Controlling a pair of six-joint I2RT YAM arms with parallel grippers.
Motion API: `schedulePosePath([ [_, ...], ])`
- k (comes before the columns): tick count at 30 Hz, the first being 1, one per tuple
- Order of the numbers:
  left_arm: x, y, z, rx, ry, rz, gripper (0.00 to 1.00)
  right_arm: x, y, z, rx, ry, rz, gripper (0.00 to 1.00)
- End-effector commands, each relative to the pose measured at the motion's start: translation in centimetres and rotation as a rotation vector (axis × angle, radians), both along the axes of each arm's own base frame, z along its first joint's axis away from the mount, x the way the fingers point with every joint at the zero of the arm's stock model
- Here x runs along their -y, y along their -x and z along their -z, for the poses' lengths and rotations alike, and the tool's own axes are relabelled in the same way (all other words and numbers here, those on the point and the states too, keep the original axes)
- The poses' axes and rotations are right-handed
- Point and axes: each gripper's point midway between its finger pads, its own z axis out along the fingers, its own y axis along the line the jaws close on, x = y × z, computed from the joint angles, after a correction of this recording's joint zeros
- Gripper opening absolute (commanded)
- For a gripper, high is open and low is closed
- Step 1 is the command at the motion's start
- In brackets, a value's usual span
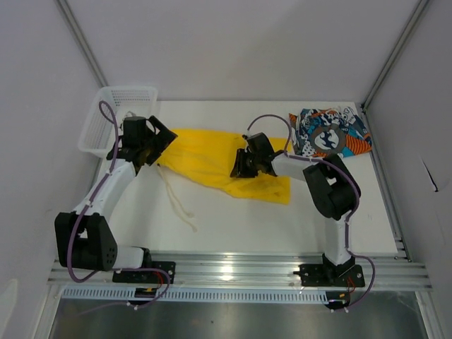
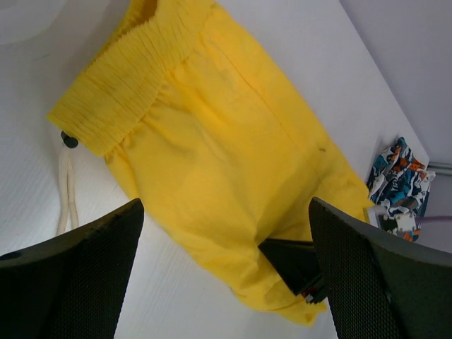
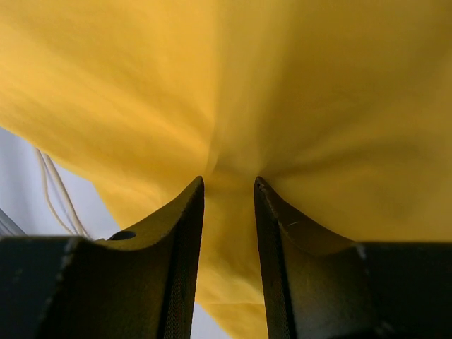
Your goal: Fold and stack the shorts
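Observation:
The yellow shorts (image 1: 205,159) lie spread across the middle of the table, waistband (image 2: 134,70) toward the left. My right gripper (image 1: 247,166) is down on their right half, and its jaws (image 3: 229,182) are part open with no cloth pinched between them. From the left wrist view the same gripper shows as a dark wedge (image 2: 296,265) pressed into the cloth. My left gripper (image 1: 148,141) hovers over the waistband end with its fingers wide open (image 2: 224,212) and nothing in them. The printed shorts (image 1: 328,133) lie crumpled at the back right (image 2: 401,180).
A white mesh basket (image 1: 95,131) stands at the back left, right beside my left gripper. The white drawstring (image 1: 180,205) trails from the waistband toward the near edge (image 2: 66,191). Grey walls close in both sides of the table.

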Motion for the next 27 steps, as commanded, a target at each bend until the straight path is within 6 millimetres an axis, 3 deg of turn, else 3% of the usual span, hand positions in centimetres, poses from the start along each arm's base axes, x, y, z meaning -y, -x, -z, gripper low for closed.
schedulePosePath([
  [1,-0.7,0.2,-1.8,0.07,-0.057,-0.015,0.99,3.1,7.8,4.1,-0.113,0.184,-0.056,0.37],
  [3,-0.6,0.6,-1.9,0.074,-0.069,-0.014,0.99,3.1,9.8,3.0,-0.094,0.169,-0.08,0.36],
  [4,-0.8,0.7,-1.7,0.073,-0.078,-0.019,0.99,3.7,12.4,4.0,-0.118,0.199,-0.106,0.36],
  [6,-1.0,0.8,-1.4,0.067,-0.087,-0.024,0.99,4.1,13.8,2.7,-0.081,0.209,-0.11,0.36],
  [8,-0.9,1.0,-0.9,0.063,-0.093,-0.017,0.99,5.0,15.5,2.7,-0.091,0.223,-0.124,0.36],
  [14,0.4,0.0,-0.1,0.079,-0.15,0.137,0.99,7.7,14.1,-1.0,-0.013,0.222,-0.084,0.37],
  [16,0.5,-0.6,-1.0,0.114,-0.227,0.221,0.98,8.9,12.8,-2.5,0.013,0.178,-0.048,0.4],
  [22,2.9,-2.2,-1.6,0.237,-0.213,0.396,0.97,14.0,10.2,-4.1,0.026,0.114,0.098,0.47],
  [27,3.2,-3.7,1.9,0.141,-0.23,0.452,0.92,18.3,9.2,-5.0,0.034,0.134,0.252,0.48],
])
